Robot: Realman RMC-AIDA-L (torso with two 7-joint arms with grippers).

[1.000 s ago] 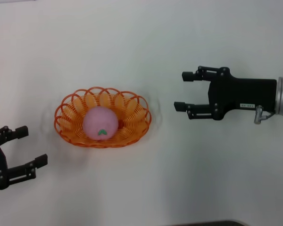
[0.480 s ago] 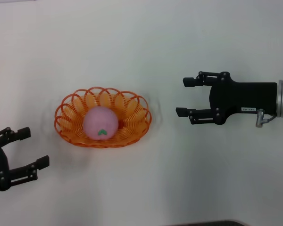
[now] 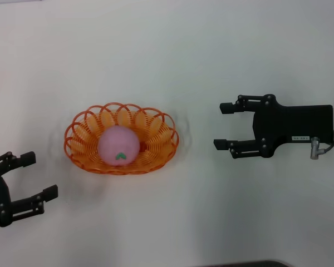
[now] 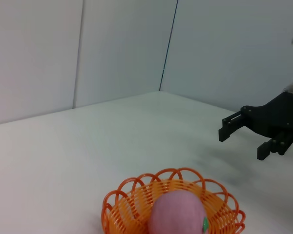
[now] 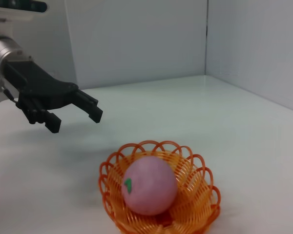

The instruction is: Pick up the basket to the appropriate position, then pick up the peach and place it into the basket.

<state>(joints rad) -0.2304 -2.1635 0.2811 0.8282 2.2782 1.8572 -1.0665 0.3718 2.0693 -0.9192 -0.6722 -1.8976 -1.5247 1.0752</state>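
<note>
The peach (image 3: 118, 146) sits inside the basket (image 3: 156, 119) on the white table (image 3: 211, 55). Wrist views reveal walls behind. Right gripper (image 3: 225, 124) hangs spread well off the basket's right; left gripper (image 3: 38, 176), also spread, nearer its lower left

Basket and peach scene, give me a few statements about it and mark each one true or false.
1. The peach lies inside the basket. True.
2. The right gripper is shut on the peach. False: it is open, empty, off to the basket's right.
3. The left gripper is open and holds nothing. True.
4. The basket is lifted off the table. False: it sits on the table, and neither gripper touches it.
5. The peach's green mark faces the head camera. True.
</note>
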